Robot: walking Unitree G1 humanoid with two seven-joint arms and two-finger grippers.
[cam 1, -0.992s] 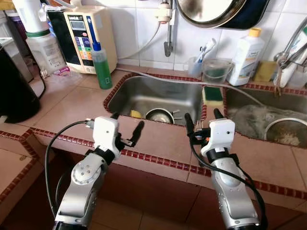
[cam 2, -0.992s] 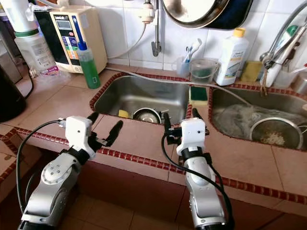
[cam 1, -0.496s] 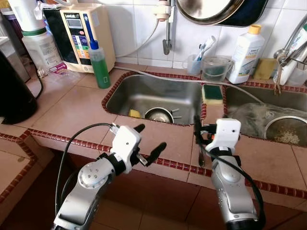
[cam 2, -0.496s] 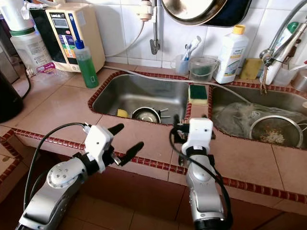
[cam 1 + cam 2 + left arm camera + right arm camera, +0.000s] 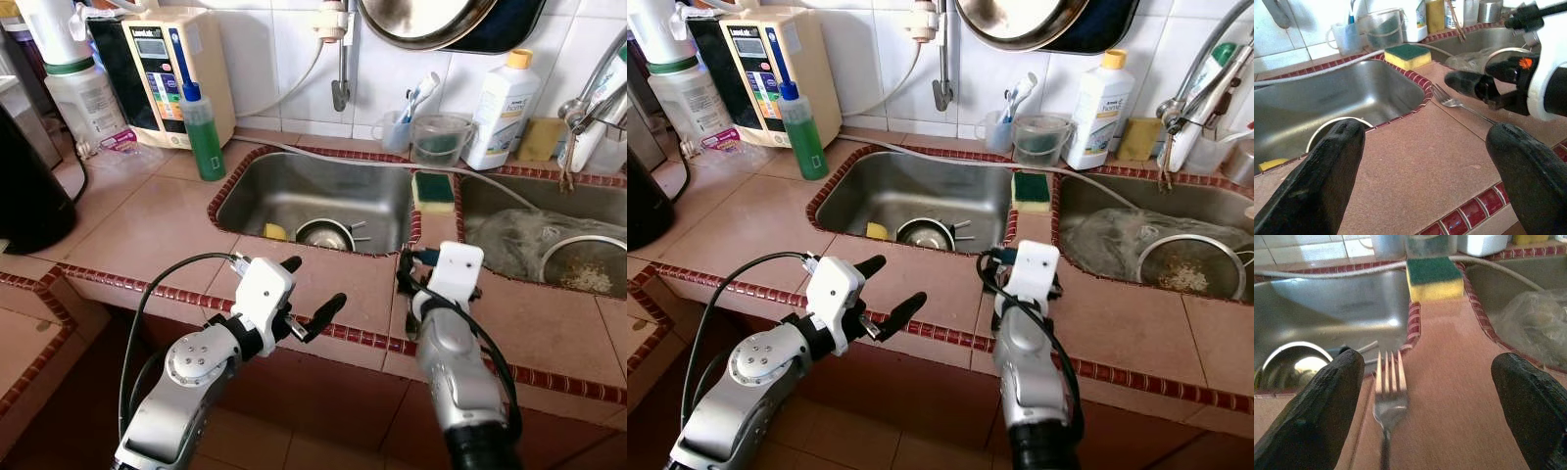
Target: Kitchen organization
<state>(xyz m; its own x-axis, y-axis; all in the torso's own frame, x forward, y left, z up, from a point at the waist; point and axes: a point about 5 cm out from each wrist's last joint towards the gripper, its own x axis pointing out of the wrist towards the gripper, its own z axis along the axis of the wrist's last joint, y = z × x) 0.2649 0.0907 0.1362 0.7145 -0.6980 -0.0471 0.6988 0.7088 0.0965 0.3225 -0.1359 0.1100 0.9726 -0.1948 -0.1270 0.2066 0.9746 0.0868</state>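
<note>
Head view: left gripper [image 5: 315,292] spread, empty, over the counter edge [image 5: 323,294].

Left wrist view: fork [image 5: 1459,105] lies ahead, beside the right gripper.

Right wrist view: right gripper [image 5: 1425,411] spread, straddling the fork [image 5: 1388,396]. Judged light, rigid, slippery; best pinched across the handle.

Green soap bottle [image 5: 206,134] (by the wall), white detergent bottle [image 5: 502,113]
</note>
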